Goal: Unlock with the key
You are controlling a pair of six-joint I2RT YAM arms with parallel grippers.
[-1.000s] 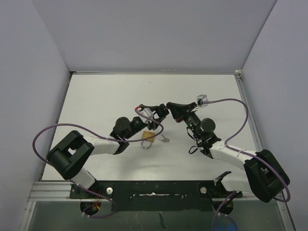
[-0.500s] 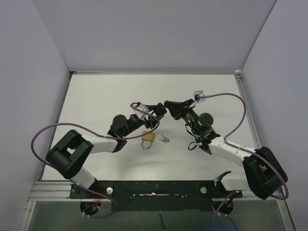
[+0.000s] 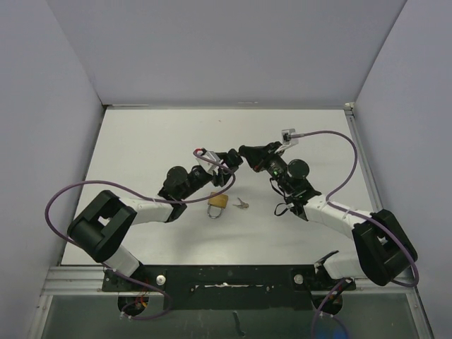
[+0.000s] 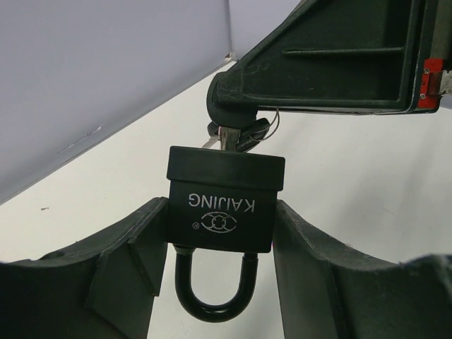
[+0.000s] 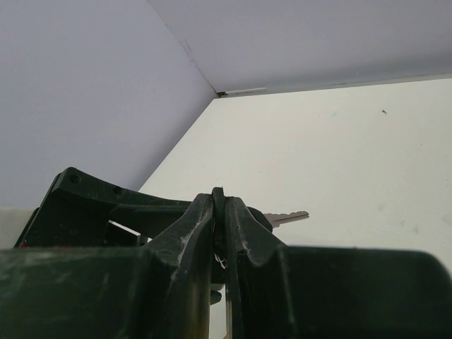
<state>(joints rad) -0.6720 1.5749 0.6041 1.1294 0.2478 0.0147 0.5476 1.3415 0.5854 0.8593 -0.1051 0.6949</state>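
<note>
Padlock (image 4: 224,205) between left gripper (image 3: 229,164) jaws, key (image 4: 236,135) at its right end, second padlock (image 3: 217,203) nearer on desk (image 3: 155,141), spare keys (image 3: 242,204) just right.

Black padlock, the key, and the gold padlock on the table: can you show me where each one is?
Black padlock (image 4: 224,205), left wrist view, on its body at the lettering.
Key (image 4: 227,139), left wrist view, on the silver part just above the lock.
Gold padlock (image 3: 219,201), top view, on its body.
</note>
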